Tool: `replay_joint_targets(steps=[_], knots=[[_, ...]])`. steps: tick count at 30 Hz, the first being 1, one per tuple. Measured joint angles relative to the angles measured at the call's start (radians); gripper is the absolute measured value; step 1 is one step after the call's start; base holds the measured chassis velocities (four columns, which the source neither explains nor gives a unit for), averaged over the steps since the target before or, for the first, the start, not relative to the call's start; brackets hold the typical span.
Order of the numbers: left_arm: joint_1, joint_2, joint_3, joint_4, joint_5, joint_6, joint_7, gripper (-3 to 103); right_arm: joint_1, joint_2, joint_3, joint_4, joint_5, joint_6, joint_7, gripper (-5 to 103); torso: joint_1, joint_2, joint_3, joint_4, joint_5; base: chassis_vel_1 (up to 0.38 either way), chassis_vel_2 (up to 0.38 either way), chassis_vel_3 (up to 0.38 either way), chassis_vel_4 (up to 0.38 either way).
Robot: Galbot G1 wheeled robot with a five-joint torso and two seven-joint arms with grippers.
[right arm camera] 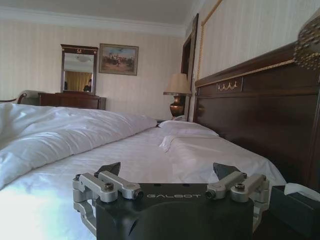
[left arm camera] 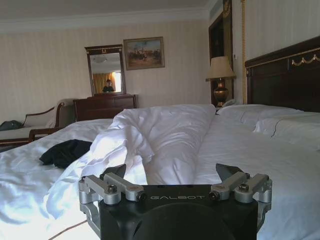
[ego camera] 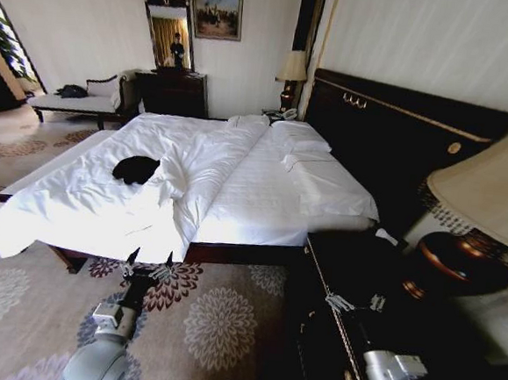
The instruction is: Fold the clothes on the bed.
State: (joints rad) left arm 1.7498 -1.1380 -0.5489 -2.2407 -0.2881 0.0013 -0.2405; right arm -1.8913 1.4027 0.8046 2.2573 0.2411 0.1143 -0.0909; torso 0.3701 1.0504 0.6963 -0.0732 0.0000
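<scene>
The top [ego camera: 136, 169] lies bunched on the bed [ego camera: 262, 199] at ten o'clock. Left hand [ego camera: 150, 259] hovers wide at the bed's edge; right hand [ego camera: 353, 302], also wide, hangs at four o'clock.

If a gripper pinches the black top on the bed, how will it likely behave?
The black top lies crumpled in a soft heap on the white duvet, so it is probably floppy and would drape rather than hold shape. It looks small against the bed, likely light. Pushed, it would probably bunch, not slide flat.
</scene>
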Motion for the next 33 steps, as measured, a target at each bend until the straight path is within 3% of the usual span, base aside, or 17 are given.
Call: replay_joint_targets(steps=[21,33], knots=[[-0.007,-0.003,0.011,0.001,0.006,-0.006,-0.003,100,0.001,0.006,0.002,0.005,-0.003,-0.005,0.011,100,0.0,0.0,0.0,0.0,0.0,-0.145,0.142,0.14,-0.147],[-0.018,-0.001,0.014,0.005,-0.014,-0.047,-0.002,100,0.003,0.011,-0.007,0.001,-0.008,-0.005,0.022,100,0.0,0.0,0.0,0.0,0.0,-0.189,0.183,0.179,-0.181]])
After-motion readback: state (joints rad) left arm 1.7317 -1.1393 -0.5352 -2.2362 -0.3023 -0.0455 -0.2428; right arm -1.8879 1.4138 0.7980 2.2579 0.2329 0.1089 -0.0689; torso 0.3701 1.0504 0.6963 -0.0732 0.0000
